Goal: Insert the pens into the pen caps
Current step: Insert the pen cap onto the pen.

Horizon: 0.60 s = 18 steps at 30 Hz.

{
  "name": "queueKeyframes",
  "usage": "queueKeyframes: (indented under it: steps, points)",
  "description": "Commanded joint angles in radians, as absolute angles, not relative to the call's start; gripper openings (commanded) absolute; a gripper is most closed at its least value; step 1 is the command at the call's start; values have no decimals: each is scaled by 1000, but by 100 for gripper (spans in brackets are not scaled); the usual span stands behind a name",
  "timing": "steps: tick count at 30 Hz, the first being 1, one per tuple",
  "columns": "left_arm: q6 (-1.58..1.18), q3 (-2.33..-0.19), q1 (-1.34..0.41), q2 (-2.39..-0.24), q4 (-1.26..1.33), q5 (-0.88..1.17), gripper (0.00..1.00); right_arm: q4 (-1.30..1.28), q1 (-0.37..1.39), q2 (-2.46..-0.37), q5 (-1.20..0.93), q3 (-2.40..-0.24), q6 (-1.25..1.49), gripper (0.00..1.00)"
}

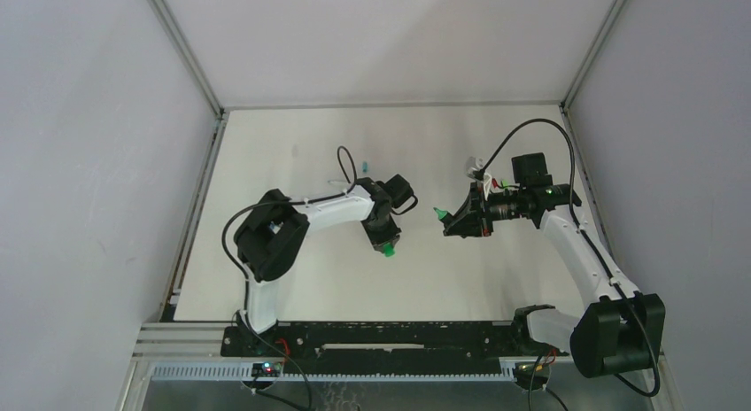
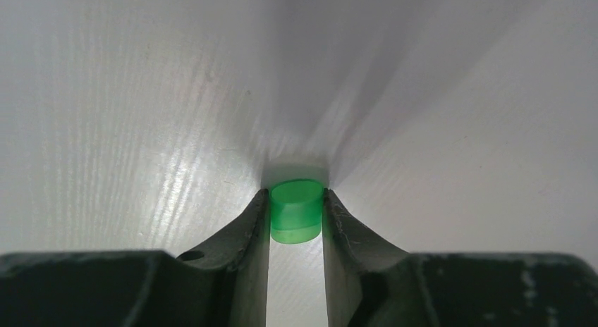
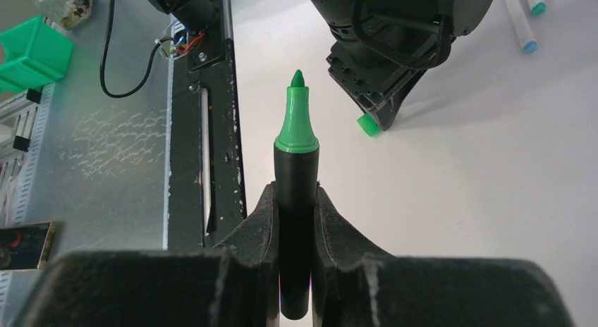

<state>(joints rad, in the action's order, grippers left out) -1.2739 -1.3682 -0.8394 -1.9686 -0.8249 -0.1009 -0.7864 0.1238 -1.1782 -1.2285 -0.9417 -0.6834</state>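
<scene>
We see the white table with both arms over its middle. The left arm reaches to the right and the right arm to the left, so the two wrists face each other.

Our left gripper points down at the table and grasps the green cap, with one finger pressed to each side of it. The cap is low at the table surface; we cannot tell whether it touches.

Our right gripper is clenched round the black barrel of the marker. The marker's green tip sticks out past the fingers and aims toward the left gripper. From above, that tip is near the cap but apart from it.

Two white pens with bluish ends lie on the table beyond the left gripper.
</scene>
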Motion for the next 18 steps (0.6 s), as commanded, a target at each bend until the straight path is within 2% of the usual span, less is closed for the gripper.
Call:
queueKeyframes:
  steps: [1, 10, 15, 18]
  points:
    - [-1221, -1346, -824, -1908, -870, -171, 18, -797, 118, -1175, -1267, -980, -710, 0]
    - [-1090, -1227, -755, -1889, -921, -209, 20, -798, 118, -1179, -1269, -980, -710, 0]
    - [-1056, -1210, -740, -1875, -916, -201, 33, -799, 118, -1177, -1270, -980, -712, 0]
    - [-1047, -1212, -735, -1885, -907, -170, 37, -799, 118, -1174, -1270, -980, -713, 0]
